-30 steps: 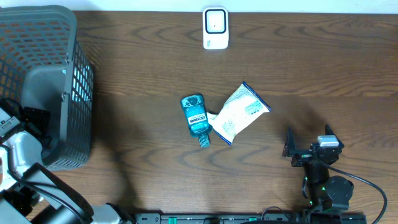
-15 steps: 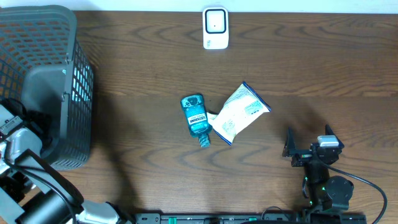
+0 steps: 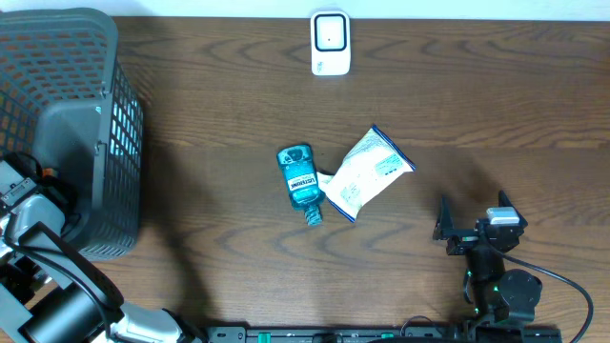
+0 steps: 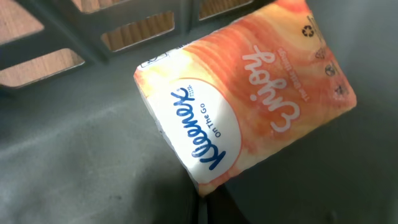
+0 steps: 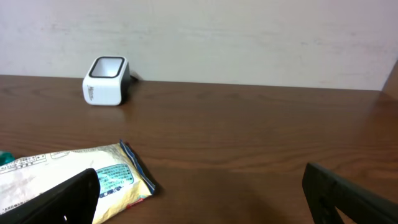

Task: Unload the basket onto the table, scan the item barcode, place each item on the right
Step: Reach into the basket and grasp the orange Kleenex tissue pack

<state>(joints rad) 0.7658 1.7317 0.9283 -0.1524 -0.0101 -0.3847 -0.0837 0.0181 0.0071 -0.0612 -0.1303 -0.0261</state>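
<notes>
An orange and white Kleenex tissue pack [image 4: 242, 99] lies on the grey floor of the basket [image 4: 74, 155] in the left wrist view. My left gripper [image 4: 208, 202] is shut on the pack's lower corner, its dark jaws pressed together at the bottom edge of that view. From overhead, the left arm [image 3: 33, 214] reaches into the basket [image 3: 67, 57] and the pack is hidden. The white scanner [image 3: 330, 43] [image 5: 106, 81] stands at the table's far edge. My right gripper [image 3: 473, 210] [image 5: 205, 199] rests open near the front right, holding nothing.
A blue mouthwash bottle [image 3: 300, 181] and a white snack bag [image 3: 365, 171] [image 5: 68, 180] lie side by side mid-table, between the scanner and the front edge. The tall grey mesh basket fills the left end of the table.
My left gripper went from open to shut, closing on the tissue pack's corner inside the basket, and the left arm shifted slightly. The right arm has not moved.
</notes>
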